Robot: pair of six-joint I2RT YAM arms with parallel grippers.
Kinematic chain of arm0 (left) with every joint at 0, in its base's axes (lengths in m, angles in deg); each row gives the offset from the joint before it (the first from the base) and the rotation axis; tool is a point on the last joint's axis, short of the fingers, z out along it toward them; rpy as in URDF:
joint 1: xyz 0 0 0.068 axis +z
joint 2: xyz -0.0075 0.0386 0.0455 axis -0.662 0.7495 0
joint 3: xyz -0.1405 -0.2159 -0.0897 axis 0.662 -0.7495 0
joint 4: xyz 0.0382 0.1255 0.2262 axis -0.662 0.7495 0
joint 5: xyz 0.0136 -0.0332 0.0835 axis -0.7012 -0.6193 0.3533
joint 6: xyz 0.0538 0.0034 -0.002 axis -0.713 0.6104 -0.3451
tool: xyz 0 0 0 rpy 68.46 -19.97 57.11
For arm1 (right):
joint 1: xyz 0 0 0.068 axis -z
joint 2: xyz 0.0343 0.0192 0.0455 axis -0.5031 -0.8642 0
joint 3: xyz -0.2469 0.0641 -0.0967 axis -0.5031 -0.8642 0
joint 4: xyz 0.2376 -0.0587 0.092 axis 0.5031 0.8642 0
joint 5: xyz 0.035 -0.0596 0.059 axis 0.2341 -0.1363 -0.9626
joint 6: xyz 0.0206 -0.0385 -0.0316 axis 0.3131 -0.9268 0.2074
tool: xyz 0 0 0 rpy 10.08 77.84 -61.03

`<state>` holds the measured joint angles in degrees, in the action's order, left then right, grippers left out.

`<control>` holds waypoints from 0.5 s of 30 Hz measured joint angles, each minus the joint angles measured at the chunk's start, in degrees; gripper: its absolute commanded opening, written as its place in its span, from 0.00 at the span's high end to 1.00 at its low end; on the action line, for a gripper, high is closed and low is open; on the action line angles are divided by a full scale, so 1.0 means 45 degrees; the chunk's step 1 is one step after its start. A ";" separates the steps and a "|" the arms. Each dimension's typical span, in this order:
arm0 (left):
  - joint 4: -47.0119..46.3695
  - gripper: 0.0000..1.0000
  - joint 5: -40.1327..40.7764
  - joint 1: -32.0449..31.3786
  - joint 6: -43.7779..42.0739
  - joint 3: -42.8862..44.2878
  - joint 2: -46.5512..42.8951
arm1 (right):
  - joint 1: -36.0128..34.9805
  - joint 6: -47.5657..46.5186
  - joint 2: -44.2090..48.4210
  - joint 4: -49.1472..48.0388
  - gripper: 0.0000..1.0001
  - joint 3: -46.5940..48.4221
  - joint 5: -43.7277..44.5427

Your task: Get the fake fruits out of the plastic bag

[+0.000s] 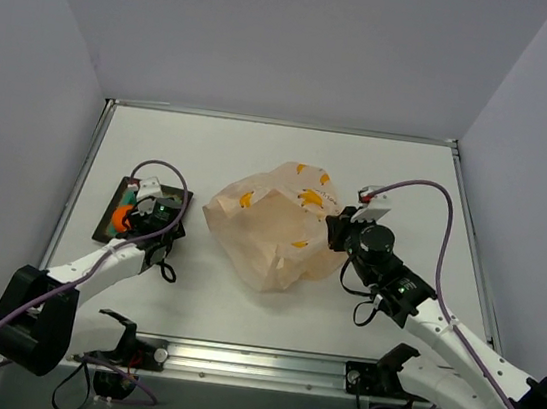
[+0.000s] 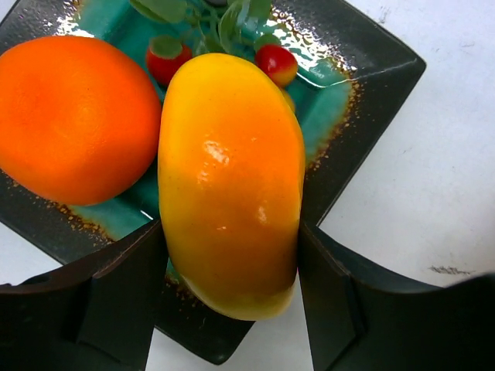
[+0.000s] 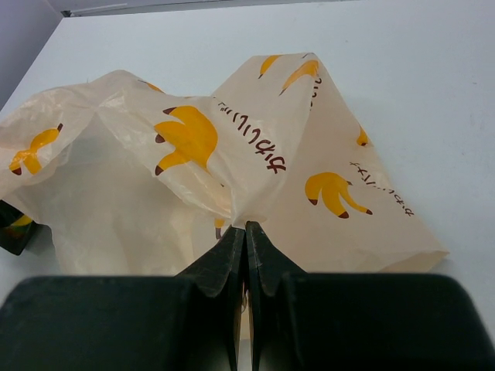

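The plastic bag [image 1: 275, 230], peach with banana prints, lies crumpled at mid-table. My right gripper [image 3: 245, 228] is shut on a pinched fold of the plastic bag [image 3: 255, 147] at its right side. On the left stands a square teal dish [image 2: 371, 77] with a dark rim. In it lie a round orange ball [image 2: 73, 116] and red berries [image 2: 274, 63] with green leaves. My left gripper [image 2: 230, 232] is shut on a yellow lemon-like fruit [image 2: 228, 178], one finger pressed to each side, over the dish's near corner. The bag's inside is hidden.
The white table [image 1: 260, 152] is closed in by grey walls at the back and both sides. A metal rail [image 1: 263, 363] runs along the near edge between the arm bases. Purple cables loop over both arms.
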<state>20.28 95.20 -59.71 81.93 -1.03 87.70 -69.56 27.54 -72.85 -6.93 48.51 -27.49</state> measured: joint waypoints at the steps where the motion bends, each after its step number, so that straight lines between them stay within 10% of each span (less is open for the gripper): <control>1: -0.0165 0.42 -0.0010 0.0034 -0.0078 0.0000 0.0199 | 0.0000 0.0000 -0.0049 0.0000 1.00 0.0000 -0.0005; 15: -0.0593 0.04 -0.0597 0.0185 -0.0214 -0.0005 -0.0709 | 0.0000 -0.0078 -0.0447 0.0005 1.00 0.0005 0.0010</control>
<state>17.61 92.52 -58.88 80.97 -1.06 84.51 -69.56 27.20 -74.86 -6.91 48.53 -27.45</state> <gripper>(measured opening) 0.932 0.001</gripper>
